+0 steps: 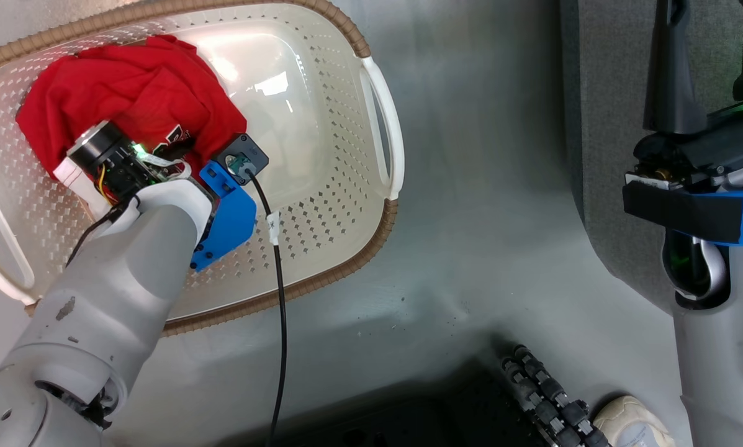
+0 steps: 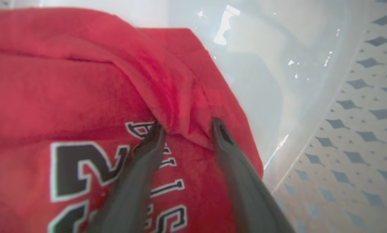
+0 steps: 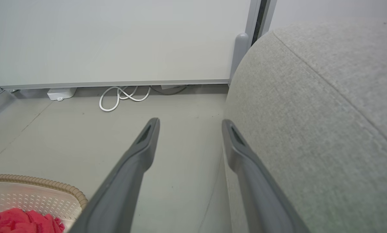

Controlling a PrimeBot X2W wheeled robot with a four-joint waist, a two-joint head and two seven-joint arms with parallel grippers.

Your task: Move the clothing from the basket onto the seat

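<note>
The clothing (image 1: 129, 87), a crumpled red jersey, lies in the left part of the cream basket (image 1: 321, 282). My left arm reaches down into the basket, and its wrist covers the jersey's near side. In the left wrist view my left gripper (image 2: 185, 124) is open. Its fingertips (image 2: 154, 132) press into the clothing (image 2: 67, 81) on either side of a raised fold, beside black-and-white lettering. My right gripper (image 3: 190, 123) hangs open and empty over the floor, next to the grey seat (image 3: 309, 113). In the head view that seat (image 1: 607, 124) is at the right.
The basket's right half (image 2: 358, 113) is bare plastic. A shoe (image 1: 632, 422) and a black ribbed cable chain (image 1: 545, 391) sit at the lower edge. A white cable coil (image 3: 122, 97) and a small white box (image 3: 60, 93) lie by the far wall.
</note>
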